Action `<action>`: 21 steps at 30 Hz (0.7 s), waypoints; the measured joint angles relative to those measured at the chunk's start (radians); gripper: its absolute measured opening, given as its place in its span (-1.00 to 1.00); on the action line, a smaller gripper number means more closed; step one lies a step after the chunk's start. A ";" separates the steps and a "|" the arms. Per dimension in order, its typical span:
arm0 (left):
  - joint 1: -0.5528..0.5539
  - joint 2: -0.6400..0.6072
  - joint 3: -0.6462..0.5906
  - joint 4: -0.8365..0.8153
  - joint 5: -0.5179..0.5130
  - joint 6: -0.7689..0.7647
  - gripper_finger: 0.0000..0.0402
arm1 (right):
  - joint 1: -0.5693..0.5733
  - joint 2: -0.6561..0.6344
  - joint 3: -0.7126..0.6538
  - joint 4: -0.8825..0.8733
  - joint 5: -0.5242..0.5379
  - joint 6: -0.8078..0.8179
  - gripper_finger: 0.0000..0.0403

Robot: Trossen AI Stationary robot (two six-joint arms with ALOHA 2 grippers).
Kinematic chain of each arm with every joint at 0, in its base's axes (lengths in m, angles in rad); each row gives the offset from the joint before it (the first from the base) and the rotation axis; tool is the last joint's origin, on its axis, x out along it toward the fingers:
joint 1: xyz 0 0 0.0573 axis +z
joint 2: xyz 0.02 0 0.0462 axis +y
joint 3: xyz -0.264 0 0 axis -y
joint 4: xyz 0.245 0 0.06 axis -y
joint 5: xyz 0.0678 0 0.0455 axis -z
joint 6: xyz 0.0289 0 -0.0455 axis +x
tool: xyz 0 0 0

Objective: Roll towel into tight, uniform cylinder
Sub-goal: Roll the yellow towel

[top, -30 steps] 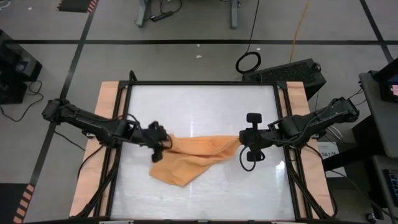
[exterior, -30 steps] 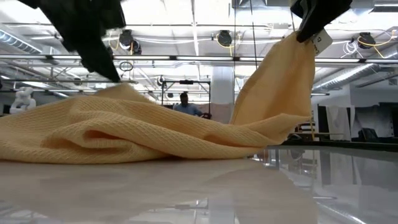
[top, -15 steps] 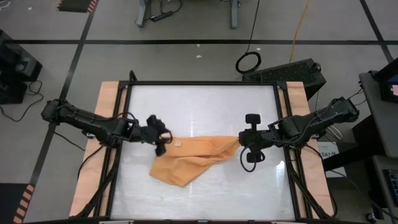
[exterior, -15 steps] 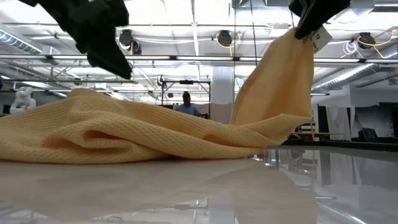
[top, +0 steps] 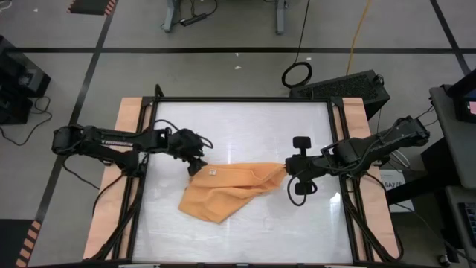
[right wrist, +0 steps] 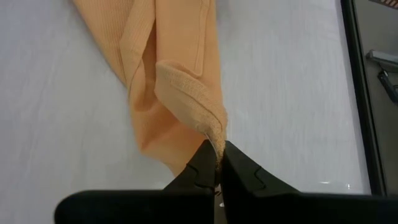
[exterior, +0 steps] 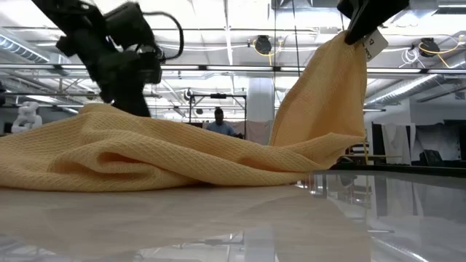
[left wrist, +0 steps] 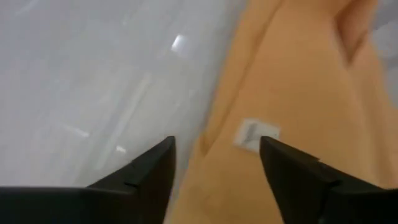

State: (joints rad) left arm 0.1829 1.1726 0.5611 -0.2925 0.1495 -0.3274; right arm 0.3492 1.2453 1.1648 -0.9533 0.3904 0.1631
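Observation:
The orange-tan towel (top: 223,190) lies crumpled on the white table top (top: 245,126), left of the middle. Its right corner is raised, and my right gripper (top: 288,170) is shut on that corner. My left gripper (top: 196,162) stands open at the towel's far left edge. In the left wrist view, the left gripper's (left wrist: 217,165) fingers frame that edge and the small white tag (left wrist: 255,134); I see no touch. In the low view, the towel (exterior: 182,153) climbs from the table to the right gripper (exterior: 360,22). My right gripper pinches the towel's right corner (right wrist: 216,134) between its two fingers, at a folded, hemmed edge. The fingers slant down from the table's right side. The corner is lifted clear; the cloth (exterior: 320,94) slopes down from it to the rest, which lies on the table.
Wooden strips (top: 126,149) and a black frame (top: 242,99) border the table top. Bare white surface lies on the far side and near side of the towel. A person (exterior: 216,120) shows far off in the room behind.
My left gripper has come off the towel's left part, moved toward the far edge and a little right, then sunk behind the cloth. The peak it held has dropped back onto the heap. The right gripper and the raised corner have kept still.

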 joint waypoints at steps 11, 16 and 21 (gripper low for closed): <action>0.027 0.072 -0.058 0.065 0.081 0.028 0.48 | 0.000 0.000 0.000 0.013 0.000 -0.027 -0.99; 0.008 0.121 -0.060 0.102 0.161 0.100 -0.05 | 0.000 0.000 0.000 0.023 0.000 -0.028 -0.99; 0.002 0.106 -0.057 0.133 0.159 0.081 -0.89 | 0.000 0.000 0.000 0.023 0.005 -0.027 -0.99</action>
State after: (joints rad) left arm 0.1852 1.2782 0.5042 -0.1596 0.3084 -0.2461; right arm 0.3492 1.2453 1.1648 -0.9306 0.3956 0.1364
